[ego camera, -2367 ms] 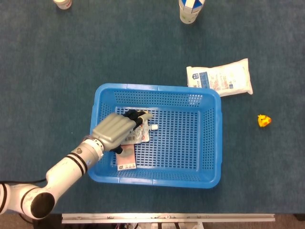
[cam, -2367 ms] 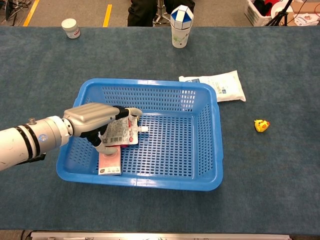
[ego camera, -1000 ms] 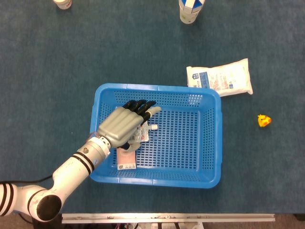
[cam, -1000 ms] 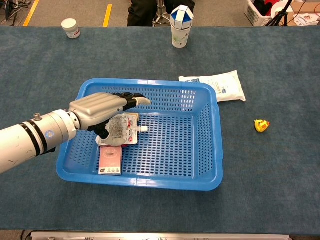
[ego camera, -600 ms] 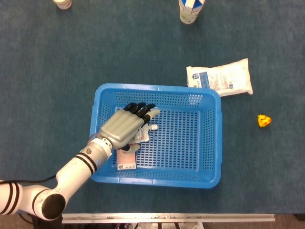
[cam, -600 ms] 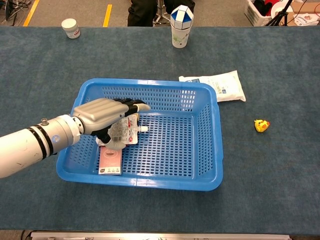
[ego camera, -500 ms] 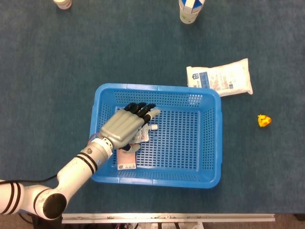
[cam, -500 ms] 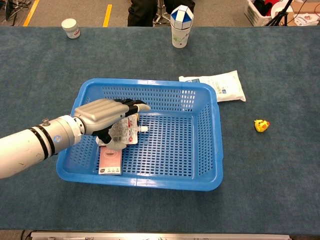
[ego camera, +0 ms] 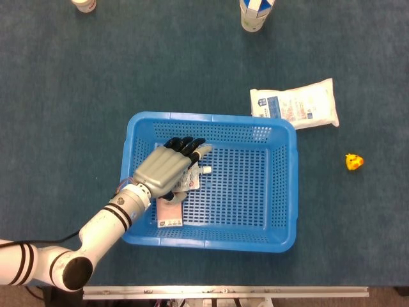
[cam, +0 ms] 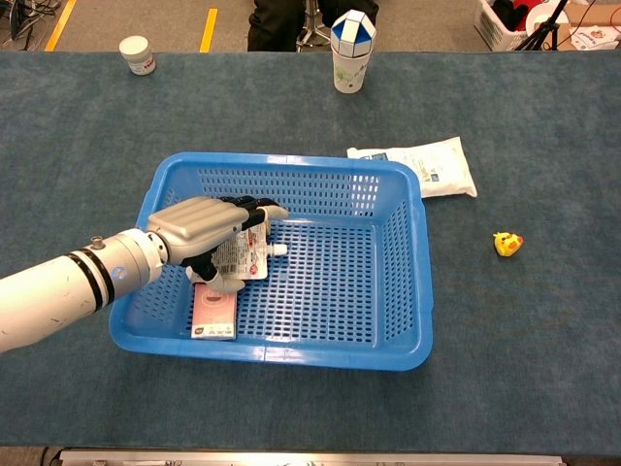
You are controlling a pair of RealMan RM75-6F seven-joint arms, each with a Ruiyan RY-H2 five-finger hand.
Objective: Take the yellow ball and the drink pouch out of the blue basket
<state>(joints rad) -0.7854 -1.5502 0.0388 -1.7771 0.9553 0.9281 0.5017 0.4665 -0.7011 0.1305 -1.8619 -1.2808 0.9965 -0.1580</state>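
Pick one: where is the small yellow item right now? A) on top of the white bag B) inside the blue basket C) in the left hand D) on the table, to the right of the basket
D: the small yellow item sits alone on the blue table surface, well clear of the blue basket, while the left hand is inside the basket on the drink pouch.
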